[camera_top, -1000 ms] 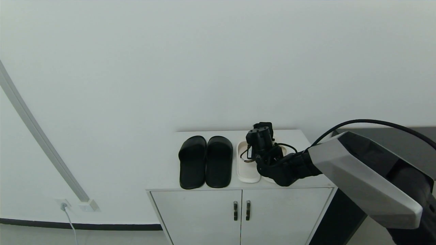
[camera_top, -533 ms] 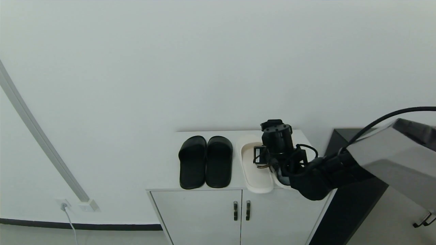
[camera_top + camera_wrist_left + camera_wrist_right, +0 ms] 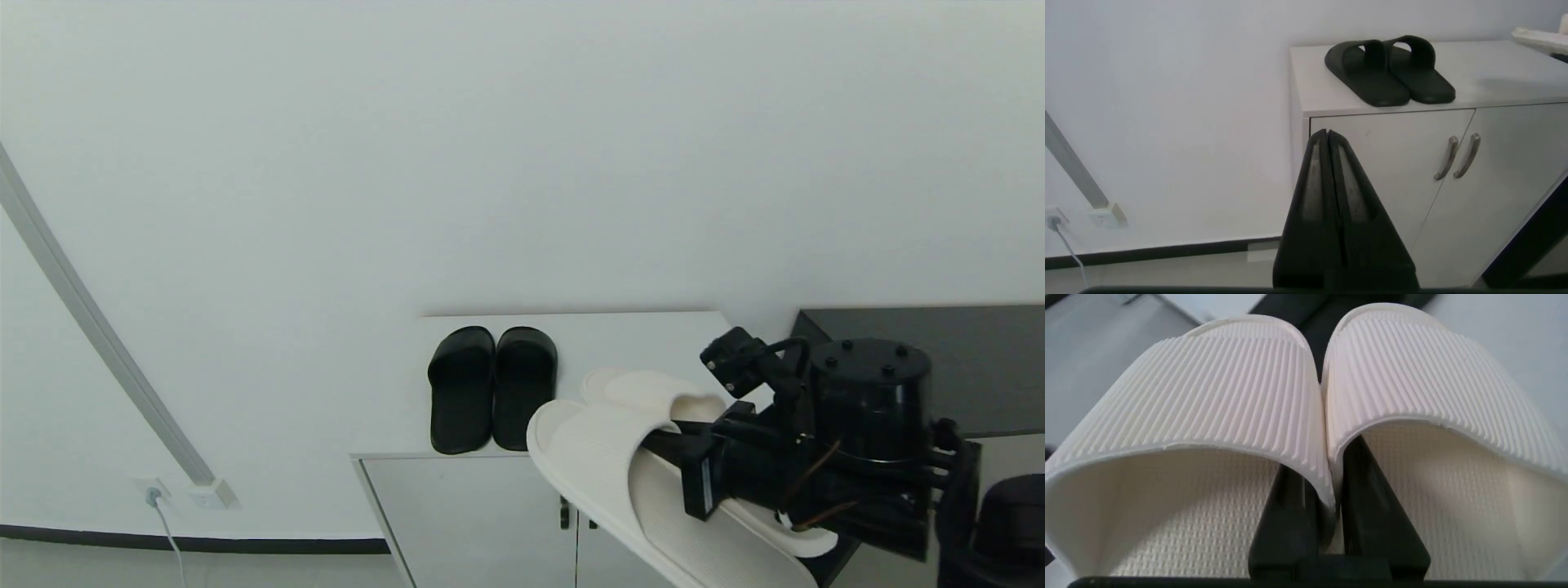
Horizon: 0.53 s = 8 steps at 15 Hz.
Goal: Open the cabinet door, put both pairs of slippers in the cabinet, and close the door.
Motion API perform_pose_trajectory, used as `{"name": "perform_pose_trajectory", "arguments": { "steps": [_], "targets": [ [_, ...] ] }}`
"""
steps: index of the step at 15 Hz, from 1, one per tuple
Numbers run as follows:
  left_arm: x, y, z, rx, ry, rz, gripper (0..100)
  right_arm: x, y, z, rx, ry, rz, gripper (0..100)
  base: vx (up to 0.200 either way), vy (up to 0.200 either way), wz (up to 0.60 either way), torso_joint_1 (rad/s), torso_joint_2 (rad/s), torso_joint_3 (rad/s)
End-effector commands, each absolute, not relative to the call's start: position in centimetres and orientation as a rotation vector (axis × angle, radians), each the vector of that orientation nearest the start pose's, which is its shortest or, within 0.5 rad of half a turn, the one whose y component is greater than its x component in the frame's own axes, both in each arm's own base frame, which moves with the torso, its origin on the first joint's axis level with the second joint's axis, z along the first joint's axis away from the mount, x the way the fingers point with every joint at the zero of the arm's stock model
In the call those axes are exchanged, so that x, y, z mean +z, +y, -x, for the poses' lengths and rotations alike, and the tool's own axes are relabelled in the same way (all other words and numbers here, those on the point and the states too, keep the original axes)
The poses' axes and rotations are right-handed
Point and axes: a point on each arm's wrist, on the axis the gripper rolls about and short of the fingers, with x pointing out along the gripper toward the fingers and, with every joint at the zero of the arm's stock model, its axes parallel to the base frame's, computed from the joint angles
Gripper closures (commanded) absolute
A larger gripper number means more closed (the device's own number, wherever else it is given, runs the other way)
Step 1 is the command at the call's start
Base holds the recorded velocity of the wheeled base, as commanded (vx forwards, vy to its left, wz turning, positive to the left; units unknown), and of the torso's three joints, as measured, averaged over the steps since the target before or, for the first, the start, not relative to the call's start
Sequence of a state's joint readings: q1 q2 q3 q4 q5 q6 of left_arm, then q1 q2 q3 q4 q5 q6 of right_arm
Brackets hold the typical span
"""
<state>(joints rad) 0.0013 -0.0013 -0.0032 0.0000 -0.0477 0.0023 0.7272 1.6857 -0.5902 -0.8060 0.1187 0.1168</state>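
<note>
Right end effector (image 3: 1327,498) clamps the white slippers (image 3: 604,457) by their adjoining straps.

I count four slippers, two pairs. Two white slippers (image 3: 1249,400) are pinched together side by side in my right claw (image 3: 1336,523). Two black slippers (image 3: 1392,69) lie side by side on top of the one cabinet (image 3: 1315,90) that stands ahead of my left claw (image 3: 1328,143), whose fingers are pressed together on nothing. That makes two claws. The cabinet has two doors (image 3: 1388,180) and two handles (image 3: 1445,158), one on each door. Low on the wall there is one socket (image 3: 152,491) with one cord (image 3: 171,539) plugged in.
</note>
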Motion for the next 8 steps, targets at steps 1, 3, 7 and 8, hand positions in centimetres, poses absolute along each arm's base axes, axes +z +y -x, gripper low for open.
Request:
{"name": "perform_pose_trajectory", "arguments": {
  "steps": [1,3,7,8],
  "targets": [
    [7.63,-0.11,2.31,-0.046,-0.003,0.0,100,16.3,17.32,-18.67,0.863,0.299,-0.032,100,0.0,0.0,0.0,0.0,0.0,0.0],
    [7.63,-0.11,2.31,-0.046,-0.003,0.0,100,16.19,17.37,-18.55,0.867,0.305,-0.029,100,0.0,0.0,0.0,0.0,0.0,0.0],
    [7.63,-0.11,2.31,-0.046,-0.003,0.001,100,15.96,17.37,-18.44,0.869,0.314,-0.026,100,-0.05,0.0,0.0,0.001,0.0,0.002],
    [7.63,-0.11,2.31,-0.046,-0.003,0.001,100,15.92,17.38,-18.4,0.869,0.316,-0.025,100,-0.2,0.0,0.0,0.007,0.0,0.012]
  ]
}}
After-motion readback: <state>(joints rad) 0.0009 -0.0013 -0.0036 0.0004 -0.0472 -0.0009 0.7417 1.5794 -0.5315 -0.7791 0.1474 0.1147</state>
